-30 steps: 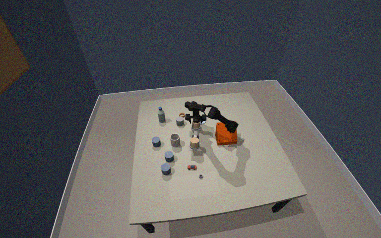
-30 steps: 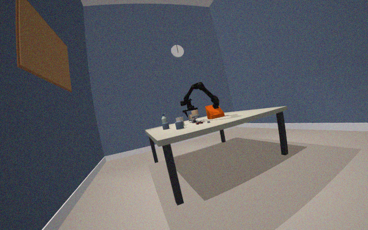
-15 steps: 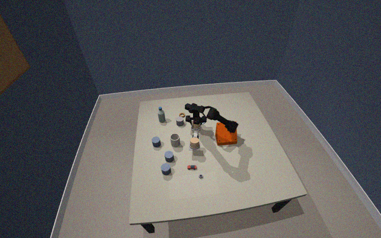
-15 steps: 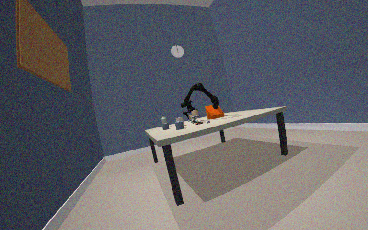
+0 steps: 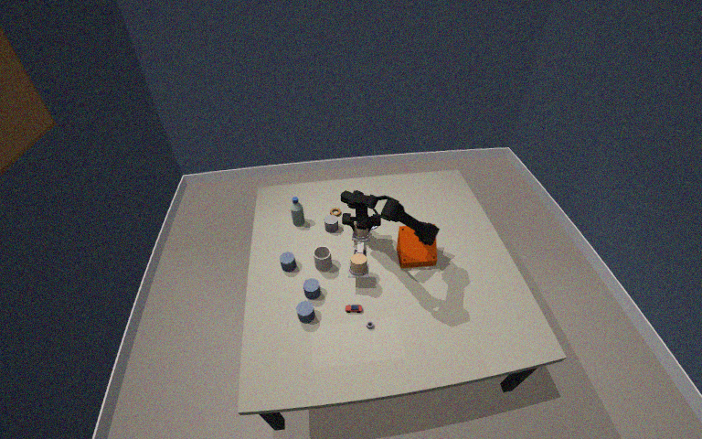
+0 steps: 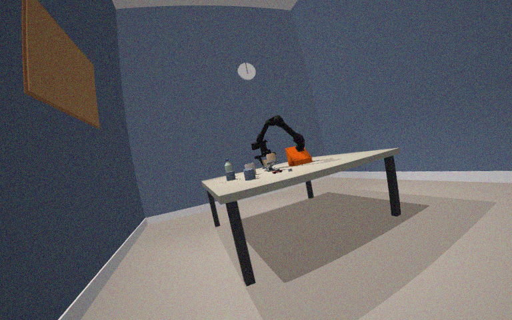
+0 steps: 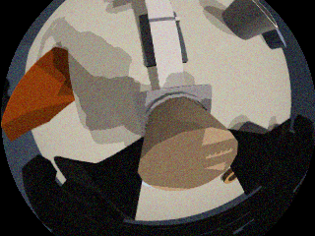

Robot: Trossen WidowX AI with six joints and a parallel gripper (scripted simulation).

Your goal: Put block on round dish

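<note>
The balance (image 5: 360, 247) (image 7: 166, 46) carries two tan upturned cups. The near cup (image 5: 358, 264) (image 6: 271, 157) stands on its end plate, which looks raised in the top and exterior views. The far cup (image 5: 362, 233) (image 7: 169, 123) is over the opposite, lower-looking end plate (image 7: 204, 92). My gripper (image 5: 361, 229) (image 7: 179, 136) is shut on this far cup, one finger on each side; the cup is upright, on or very near its plate. The round dish is almost wholly hidden behind the gripper in the top view. No block is visible.
An orange box (image 5: 416, 254) (image 6: 298, 156) (image 7: 36, 100) stands right of the balance. A grey mug (image 5: 323, 260), a grey cylinder (image 5: 331, 224), a bottle (image 5: 297, 214) and several blue cylinders stand left. An orange ring lies behind. A toy car (image 5: 353, 308) and a small nut lie in front.
</note>
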